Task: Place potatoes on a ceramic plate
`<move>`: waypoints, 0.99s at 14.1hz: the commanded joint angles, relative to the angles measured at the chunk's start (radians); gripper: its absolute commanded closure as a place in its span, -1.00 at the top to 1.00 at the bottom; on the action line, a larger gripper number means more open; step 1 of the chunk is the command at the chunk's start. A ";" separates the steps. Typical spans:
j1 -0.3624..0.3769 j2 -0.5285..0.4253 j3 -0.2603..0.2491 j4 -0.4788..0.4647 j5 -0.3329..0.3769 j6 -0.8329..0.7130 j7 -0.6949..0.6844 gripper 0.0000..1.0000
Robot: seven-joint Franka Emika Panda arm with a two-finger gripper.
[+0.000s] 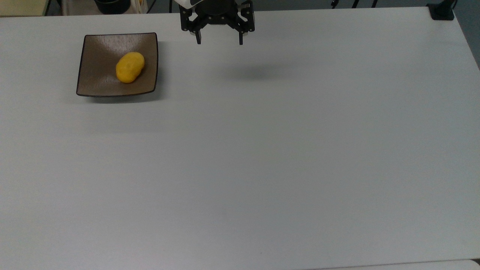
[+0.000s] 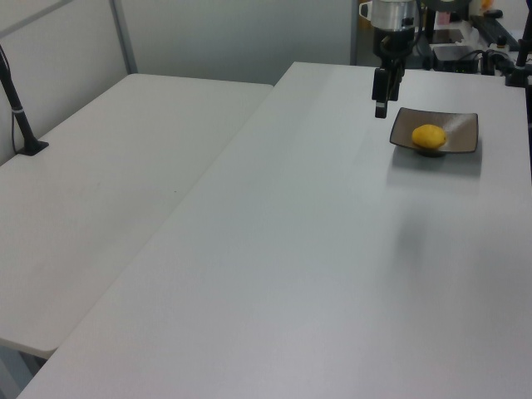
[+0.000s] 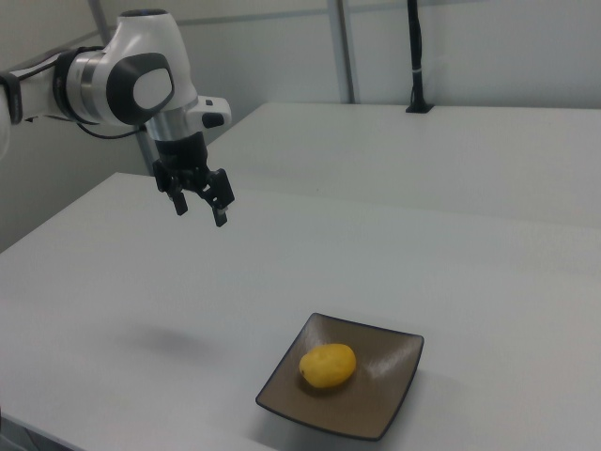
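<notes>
The yellow-orange potato [image 1: 129, 67] lies on the square brown ceramic plate [image 1: 96, 78], a little right of its middle in the top view. The same potato [image 2: 428, 137] rests on the plate [image 2: 462, 130] in the left view, and the potato [image 3: 328, 365] lies on the plate [image 3: 390, 399] in the right view. My gripper [image 1: 219, 40] hangs open and empty above the table, to the right of the plate in the top view. In the right view the gripper [image 3: 201, 212] is high above the table, well apart from the plate.
The white table [image 1: 262, 150] stretches wide around the plate. A second white table [image 2: 100, 191] stands beside it in the left view. A black post [image 3: 414, 56] rises at the back in the right view, and a black clamp [image 1: 441, 11] sits at the top view's upper right corner.
</notes>
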 commanded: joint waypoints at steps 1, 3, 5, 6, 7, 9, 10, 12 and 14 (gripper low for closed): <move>0.022 -0.013 -0.034 0.000 0.003 -0.030 -0.023 1.00; 0.033 -0.014 -0.057 0.000 0.004 -0.030 -0.023 1.00; 0.045 -0.013 -0.066 0.000 0.004 -0.030 -0.024 1.00; 0.048 -0.013 -0.071 0.000 0.004 -0.030 -0.024 1.00; 0.050 -0.013 -0.072 -0.001 0.003 -0.032 -0.027 1.00; 0.048 -0.010 -0.072 0.000 0.007 -0.032 -0.043 1.00; 0.047 -0.011 -0.072 0.000 0.009 -0.032 -0.029 1.00; 0.042 -0.016 -0.084 0.000 0.009 -0.026 -0.029 1.00; 0.045 -0.014 -0.106 0.000 0.026 -0.024 -0.044 1.00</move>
